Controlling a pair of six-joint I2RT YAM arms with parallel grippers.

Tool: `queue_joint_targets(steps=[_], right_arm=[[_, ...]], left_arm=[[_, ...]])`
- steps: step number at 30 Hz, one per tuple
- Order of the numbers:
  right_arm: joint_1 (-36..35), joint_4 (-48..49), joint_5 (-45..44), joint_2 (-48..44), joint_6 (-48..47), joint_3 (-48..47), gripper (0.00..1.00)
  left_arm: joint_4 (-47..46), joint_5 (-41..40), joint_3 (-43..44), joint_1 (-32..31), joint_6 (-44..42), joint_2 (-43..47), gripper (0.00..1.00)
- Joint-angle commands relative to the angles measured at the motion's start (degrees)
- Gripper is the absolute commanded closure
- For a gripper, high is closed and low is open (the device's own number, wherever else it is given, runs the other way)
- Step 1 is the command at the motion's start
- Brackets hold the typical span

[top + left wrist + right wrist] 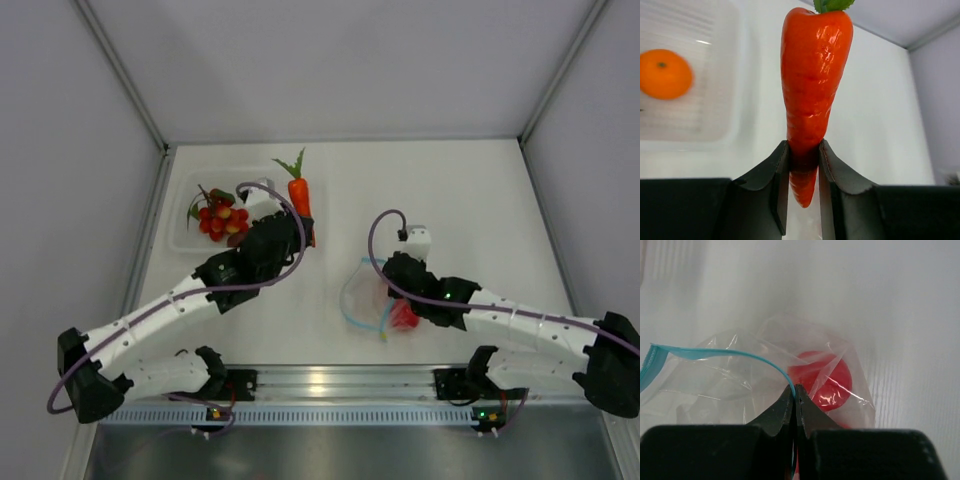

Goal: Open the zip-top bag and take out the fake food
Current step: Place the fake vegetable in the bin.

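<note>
The tray (182, 238), a clear rigid box, sits in the upper left of the top view. In it lies the berry cluster (222, 222), red with a green leaf, near the tray's middle. The left wrist view shows an orange (664, 73) in the same tray, at the left edge of that frame. In the top view the left arm covers that spot.

The left gripper (804, 145) is narrowed onto the carrot (812, 90), both fingers pressed against its thin lower end. The point pokes out below them and the green top reaches the upper edge of the frame. In the top view the carrot is held up over the tray's right edge. It does not touch the table.

The bag (362, 300) lies on the table at lower centre of the top view, well apart from the tray. Its teal zip strip (730, 352) curves across the left half of the right wrist view. The right gripper (794, 389) is fully closed, pinching the bag at that strip, which runs down between its fingertips. Inside the bag is a red fruit (825, 377), round and glossy, just beyond the fingertips at the centre of that view. In the top view it shows at the bag's lower right. The rest of the bag's inside is creased and blurred, so any other contents cannot be made out.
</note>
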State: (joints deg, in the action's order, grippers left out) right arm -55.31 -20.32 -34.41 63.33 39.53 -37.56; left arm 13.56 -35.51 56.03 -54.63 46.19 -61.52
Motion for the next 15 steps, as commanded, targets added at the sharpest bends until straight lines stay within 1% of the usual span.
queue_joint_targets(steps=[1,2,3,5,6,7,8,10,12,15], right_arm=[[0.47,-4.37,-4.25,-6.44,-0.59,-1.90,1.00],[0.47,-4.90,-4.52,-7.42,-0.68,-1.81,1.00],[0.47,-5.69,-4.61,-8.48,-0.94,-1.64,1.00],[0.47,-6.31,-4.70,-11.11,-1.64,-1.55,1.00],[0.47,-6.92,-4.70,-11.82,-1.91,-1.64,1.00],[0.55,-7.45,-4.87,-12.87,-2.17,-1.81,1.00],[0.64,-7.81,-5.05,-13.32,-2.44,-2.07,1.00],[0.73,-9.12,-5.40,-14.20,-2.61,-2.51,1.00],[0.90,-9.22,-5.14,-15.42,-2.96,-2.52,1.00],[0.82,-9.22,-4.70,-17.00,-3.40,-2.34,1.00]], left_arm=[[10.33,-1.85,3.20,6.80,-0.05,-2.37,1.00],[10.87,-0.89,3.03,8.56,-0.05,-2.55,1.00],[10.61,0.60,2.95,11.97,-1.01,-2.90,1.00],[10.87,3.85,4.25,15.24,-3.73,-5.18,1.00],[10.96,5.52,4.87,18.13,-6.18,-6.32,1.00],[10.96,7.71,5.31,19.81,-7.60,-8.68,1.00],[10.96,12.69,6.54,22.96,-9.00,-10.01,1.00],[10.96,17.46,8.12,25.18,-14.79,-14.32,1.00],[12.01,17.14,10.23,26.24,-18.23,-17.65,1.00],[12.01,19.33,12.86,27.12,-21.66,-21.35,1.00]])
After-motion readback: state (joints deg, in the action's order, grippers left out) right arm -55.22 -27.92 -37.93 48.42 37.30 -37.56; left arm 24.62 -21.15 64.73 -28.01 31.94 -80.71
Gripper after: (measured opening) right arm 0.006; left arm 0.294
